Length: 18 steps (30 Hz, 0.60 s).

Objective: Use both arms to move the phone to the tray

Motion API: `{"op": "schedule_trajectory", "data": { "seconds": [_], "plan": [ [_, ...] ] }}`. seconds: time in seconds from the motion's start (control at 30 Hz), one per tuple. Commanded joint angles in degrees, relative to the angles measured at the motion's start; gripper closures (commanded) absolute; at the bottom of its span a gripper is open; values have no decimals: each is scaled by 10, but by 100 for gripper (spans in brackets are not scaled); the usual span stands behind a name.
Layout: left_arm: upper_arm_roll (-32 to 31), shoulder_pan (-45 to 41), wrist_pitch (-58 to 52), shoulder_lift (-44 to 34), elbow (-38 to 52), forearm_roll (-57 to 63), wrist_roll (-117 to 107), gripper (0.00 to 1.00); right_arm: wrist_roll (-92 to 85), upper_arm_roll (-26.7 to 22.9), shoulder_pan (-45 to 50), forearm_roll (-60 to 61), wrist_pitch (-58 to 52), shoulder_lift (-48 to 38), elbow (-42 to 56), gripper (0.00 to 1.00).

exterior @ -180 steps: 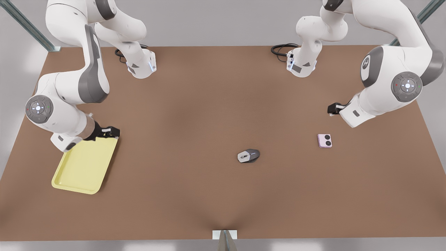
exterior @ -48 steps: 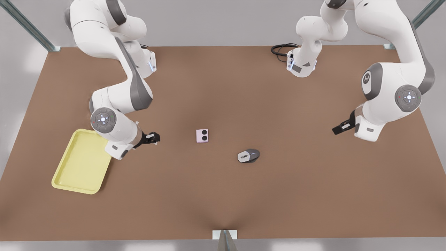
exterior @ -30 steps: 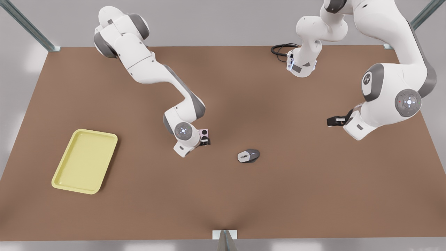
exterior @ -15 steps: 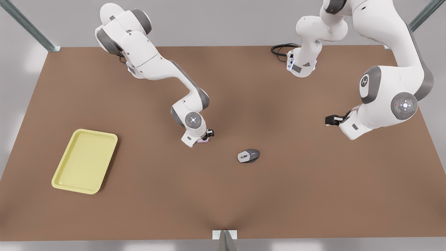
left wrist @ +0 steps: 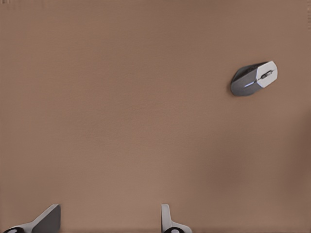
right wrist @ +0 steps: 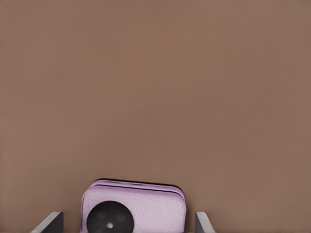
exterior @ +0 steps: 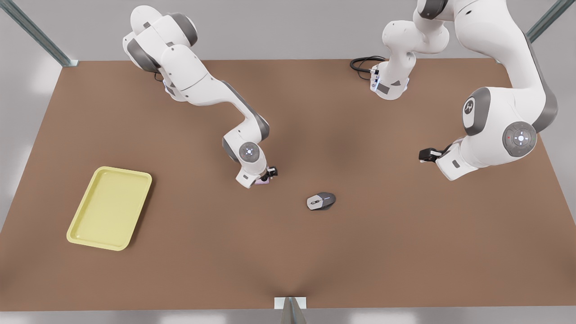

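Right end effector (exterior: 270, 174) is positioned at the phone (right wrist: 134, 206) near the worktop (exterior: 288, 252) centre, fingers (right wrist: 48, 223) spread on either side of it; left end effector (exterior: 425, 155) waits open toward the front view's right; tray (exterior: 110, 208) lies well apart, at the front view's left.

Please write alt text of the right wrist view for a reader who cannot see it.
The pale pink phone, one dark round circle visible on its face, lies on the brown table between the two fingertips of the right gripper, whose open jaws stand on either side without touching it.
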Motion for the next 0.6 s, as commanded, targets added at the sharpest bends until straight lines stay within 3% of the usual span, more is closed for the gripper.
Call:
{"op": "schedule_trajectory", "data": {
  "seconds": [0.0,0.33,0.47,0.57],
  "plan": [
    [0,0,0,-1,0,0,27,0,-9,0,1,0,11,0,-1,0],
    [-2,0,1,4,0,0,26,0,-2,0,1,0,1,-4,-19,0],
    [-2,0,1,4,0,0,26,0,0,0,1,0,1,-4,-19,18],
    [-2,0,2,4,0,0,26,0,-4,0,-1,0,-13,-9,-9,22]
  ]
}}
